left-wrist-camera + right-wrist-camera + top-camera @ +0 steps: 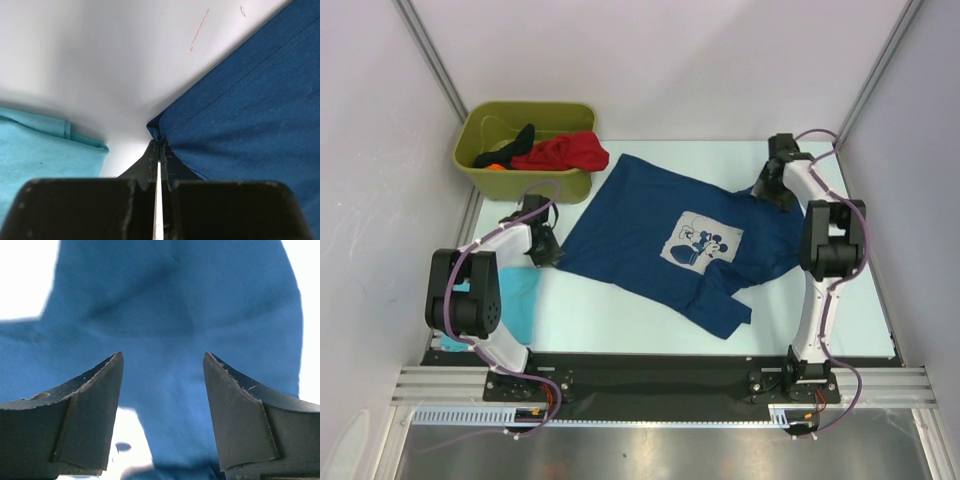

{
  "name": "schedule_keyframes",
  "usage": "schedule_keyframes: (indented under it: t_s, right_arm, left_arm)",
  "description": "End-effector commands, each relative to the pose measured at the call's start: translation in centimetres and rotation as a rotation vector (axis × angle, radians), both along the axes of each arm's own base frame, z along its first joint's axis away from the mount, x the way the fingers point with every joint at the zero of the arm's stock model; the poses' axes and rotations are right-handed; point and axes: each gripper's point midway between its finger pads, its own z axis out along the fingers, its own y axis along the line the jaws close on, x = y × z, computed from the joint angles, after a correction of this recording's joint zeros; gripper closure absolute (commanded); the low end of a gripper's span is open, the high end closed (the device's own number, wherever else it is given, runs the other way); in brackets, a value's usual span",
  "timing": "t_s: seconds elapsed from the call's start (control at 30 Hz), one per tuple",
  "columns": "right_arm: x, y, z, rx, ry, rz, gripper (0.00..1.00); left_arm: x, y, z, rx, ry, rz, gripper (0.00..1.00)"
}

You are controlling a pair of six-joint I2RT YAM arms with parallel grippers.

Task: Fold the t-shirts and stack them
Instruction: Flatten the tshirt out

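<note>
Two grippers, one navy tee (660, 240), spread print-up on the table (620, 312). Left gripper (159, 148) is clamped tight on its hem corner, probably anchoring that end so the cloth can be pulled flat. Right gripper (162, 357) hangs over the sleeve end, jaws apart, holding nothing. Turquoise tee (525, 300) lies folded just left of it; red tee (565, 152) is in the bin (520, 185).

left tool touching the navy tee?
Touching. The left wrist view shows the left tool shut, its fingertips pinching the bunched corner hem of the navy t-shirt.
</note>
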Motion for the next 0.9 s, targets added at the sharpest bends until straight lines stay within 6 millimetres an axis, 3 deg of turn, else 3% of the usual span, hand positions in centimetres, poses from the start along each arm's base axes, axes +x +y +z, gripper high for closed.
schedule_keyframes:
  t_s: [0.0, 0.03, 0.07, 0.13, 0.2, 0.37, 0.4, 0.43, 0.57, 0.77, 0.8, 0.87]
  right_arm:
    - [3.4, -0.1, 0.2, -0.137, -0.064, 0.017, 0.3]
    - [4.0, 0.0, -0.1, -0.15, -0.069, 0.03, 0.3]
    - [4.3, 0.1, -1.9, -0.164, -0.038, 0.036, 0.3]
    - [5.7, 0.5, -2.3, -0.158, -0.051, 0.066, 0.3]
    - [5.8, 0.8, -4.8, -0.152, 0.003, 0.092, 0.3]
    - [9.8, 0.9, -5.6, -0.162, -0.023, 0.16, 0.28]
    - [9.7, 0.6, -7.4, -0.176, 0.02, 0.174, 0.28]
    - [11.8, 1.0, -5.7, -0.14, -0.051, 0.198, 0.27]
    - [13.3, 0.4, -5.9, -0.092, -0.084, 0.222, 0.2]
    - [16.8, 0.3, -2.8, -0.13, -0.265, 0.3, 0.1]
    - [17.5, -1.0, -1.9, -0.123, -0.3, 0.287, 0.11]
    - [18.5, 0.1, -1.8, -0.044, -0.346, 0.311, 0.14]
  left_arm:
    - [0.3, -0.1, 1.3, -0.02, -0.046, -0.002, 1.0]
    - [0.4, -0.1, 1.4, -0.018, -0.049, -0.008, 1.0]
    - [0.6, -0.2, 1.7, -0.022, -0.061, -0.011, 1.0]
    - [0.8, -0.2, 1.9, -0.02, -0.063, -0.02, 1.0]
    - [0.5, -0.2, 1.9, -0.019, -0.054, -0.018, 1.0]
    - [-0.8, -0.2, 1.3, -0.031, -0.026, 0.011, 1.0]
    - [-0.9, -0.2, 1.3, -0.036, -0.028, 0.036, 1.0]
    - [-1.2, -0.2, 1.1, -0.039, -0.023, 0.054, 1.0]
    - [-2.2, -0.3, 0.3, -0.055, -0.007, 0.114, 1.0]
    - [-2.7, -1.6, 0.3, -0.06, -0.002, 0.113, 1.0]
    - [-2.7, -1.8, 0.4, -0.056, -0.003, 0.107, 1.0]
    - [-2.8, -1.9, 0.5, -0.054, -0.002, 0.103, 1.0]
